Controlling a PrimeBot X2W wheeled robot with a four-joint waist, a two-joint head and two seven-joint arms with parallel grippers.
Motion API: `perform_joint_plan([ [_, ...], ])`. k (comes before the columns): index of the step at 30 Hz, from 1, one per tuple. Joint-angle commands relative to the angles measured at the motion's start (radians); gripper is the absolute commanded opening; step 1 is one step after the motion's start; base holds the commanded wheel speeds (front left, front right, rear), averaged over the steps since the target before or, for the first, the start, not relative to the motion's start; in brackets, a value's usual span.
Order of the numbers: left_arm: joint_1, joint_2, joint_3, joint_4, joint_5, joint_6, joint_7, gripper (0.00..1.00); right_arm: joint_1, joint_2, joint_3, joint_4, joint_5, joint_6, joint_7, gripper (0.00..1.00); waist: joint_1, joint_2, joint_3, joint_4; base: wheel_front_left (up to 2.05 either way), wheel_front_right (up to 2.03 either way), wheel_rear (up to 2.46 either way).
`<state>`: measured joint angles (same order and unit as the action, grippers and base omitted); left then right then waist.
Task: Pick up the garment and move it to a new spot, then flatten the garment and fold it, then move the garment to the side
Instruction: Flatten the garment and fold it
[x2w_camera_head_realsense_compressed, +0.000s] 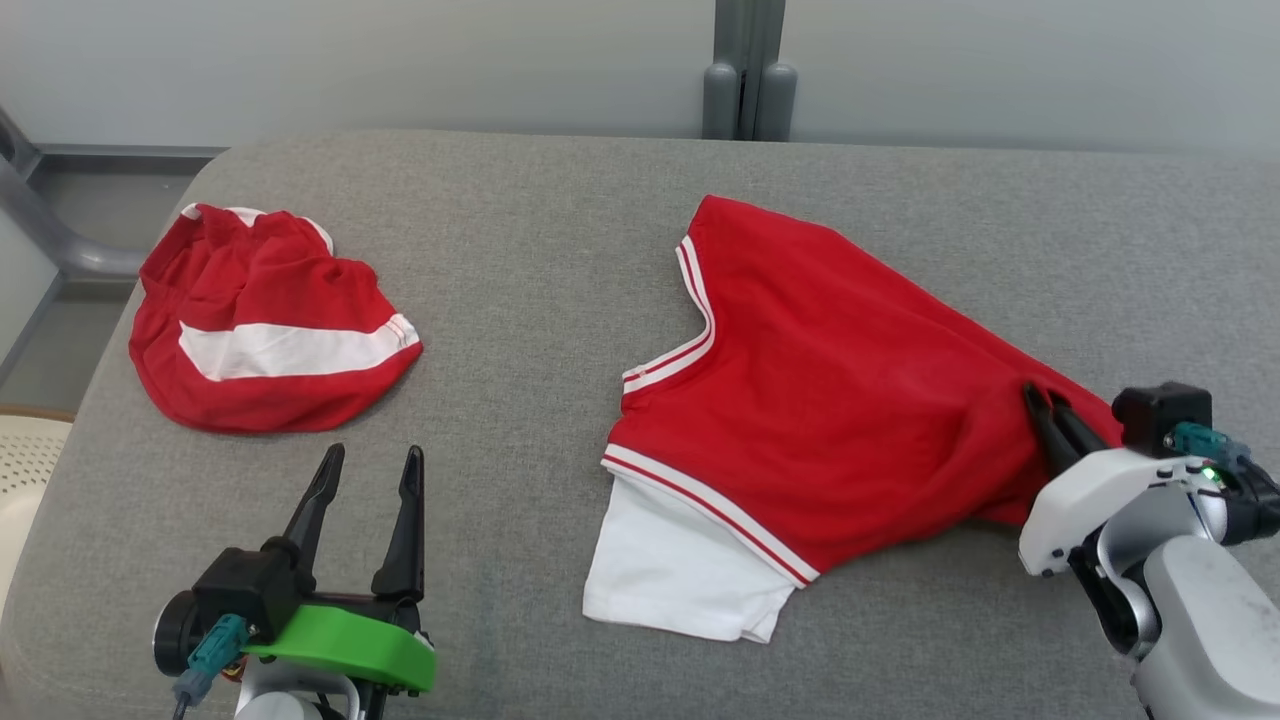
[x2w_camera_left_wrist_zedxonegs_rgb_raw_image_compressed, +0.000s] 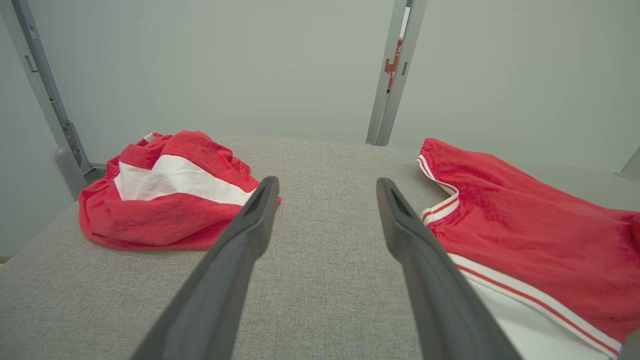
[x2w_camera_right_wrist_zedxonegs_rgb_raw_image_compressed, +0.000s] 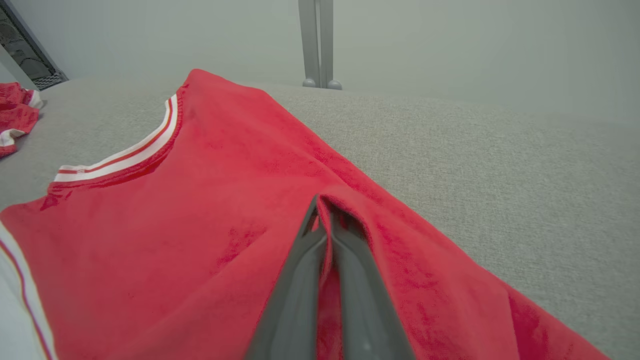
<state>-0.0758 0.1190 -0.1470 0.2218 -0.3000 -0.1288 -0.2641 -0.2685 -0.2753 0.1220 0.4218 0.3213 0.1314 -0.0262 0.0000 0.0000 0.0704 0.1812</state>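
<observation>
Looks like a test lab: grey padded table (x2w_camera_head_realsense_compressed: 560, 200), plain pale panels (x2w_camera_head_realsense_compressed: 400, 60), metal posts (x2w_camera_head_realsense_compressed: 748, 70).

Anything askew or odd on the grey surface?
The red shirt with white striped trim is bunched into a ridge where the shut jaws of the right gripper pinch it. A crumpled red and white garment lies left.

the garment (x2w_camera_head_realsense_compressed: 840, 400) is red with a white sleeve and white-and-red striped trim. the crumpled cloth (x2w_camera_head_realsense_compressed: 265, 320) is red with a white band. the surface (x2w_camera_head_realsense_compressed: 520, 300) is grey weave.
</observation>
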Motion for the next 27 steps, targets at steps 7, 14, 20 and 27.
perform_joint_plan([
  [7,-0.033,0.01,-0.006,0.012,-0.01,-0.004,0.0,1.0,-0.186,0.019,0.04,0.29,-0.013,-0.001,-0.102,1.0,0.0,0.0,0.029,0.043,0.0,0.0,0.0],
  [14,0.0,0.007,0.007,0.013,0.001,-0.004,0.0,1.0,-0.138,0.028,0.088,0.343,0.065,-0.002,-0.216,1.0,0.0,0.0,-0.003,0.022,0.0,0.0,0.0],
  [20,0.019,0.006,0.022,0.003,0.007,-0.004,0.0,1.0,0.01,-0.004,0.098,0.187,0.132,-0.002,-0.24,1.0,0.0,0.0,-0.017,-0.022,0.0,0.0,0.0],
  [27,0.026,0.009,0.033,-0.007,0.012,-0.004,0.0,1.0,0.154,-0.058,-0.013,-0.014,0.136,-0.002,-0.239,1.0,0.0,0.0,-0.018,-0.064,0.0,0.0,0.0],
])
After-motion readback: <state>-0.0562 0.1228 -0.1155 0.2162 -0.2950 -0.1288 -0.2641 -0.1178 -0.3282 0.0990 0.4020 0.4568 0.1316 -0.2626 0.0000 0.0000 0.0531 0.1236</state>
